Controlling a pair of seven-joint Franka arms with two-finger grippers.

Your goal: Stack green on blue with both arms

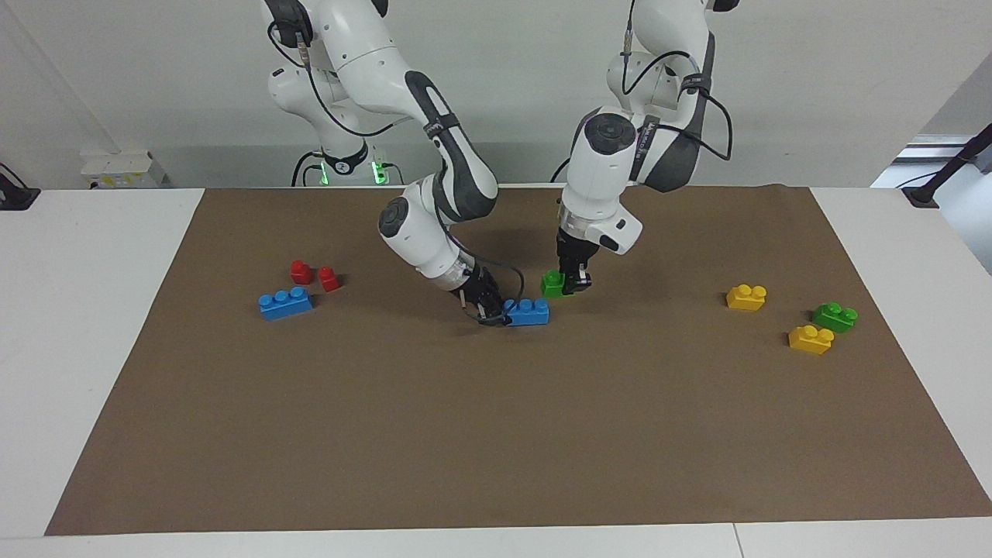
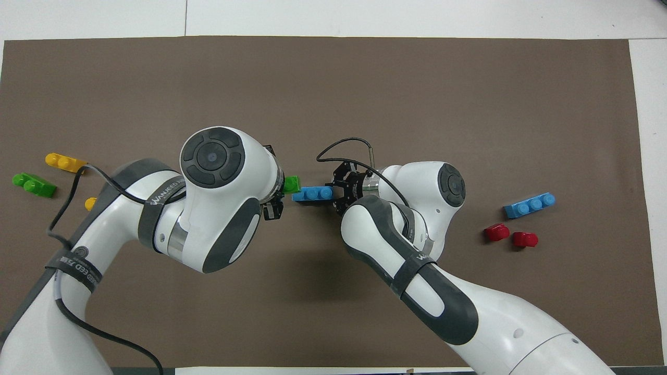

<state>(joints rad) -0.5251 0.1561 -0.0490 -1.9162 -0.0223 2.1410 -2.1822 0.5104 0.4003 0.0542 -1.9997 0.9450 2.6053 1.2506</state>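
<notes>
Two grips: left gripper [image 1: 572, 285] clamps green [image 1: 552, 284], right gripper [image 1: 493, 313] clamps blue [image 1: 528, 311], green held well above blue.

The mat [image 1: 496, 434] in the middle of the frame looks like brown paper or felt, matt and a bit rough. The tabletop [image 1: 77, 349] around it is white, smooth and flat. The bricks are plastic, smooth and a little shiny: green [image 1: 552, 284], blue [image 1: 528, 311], yellow [image 1: 746, 297] and red [image 1: 301, 271]. The arms [image 2: 219, 208] have hard white shells that shine, with dark grey matt bands. A black cable [image 2: 344, 146] looks like rubber.
</notes>
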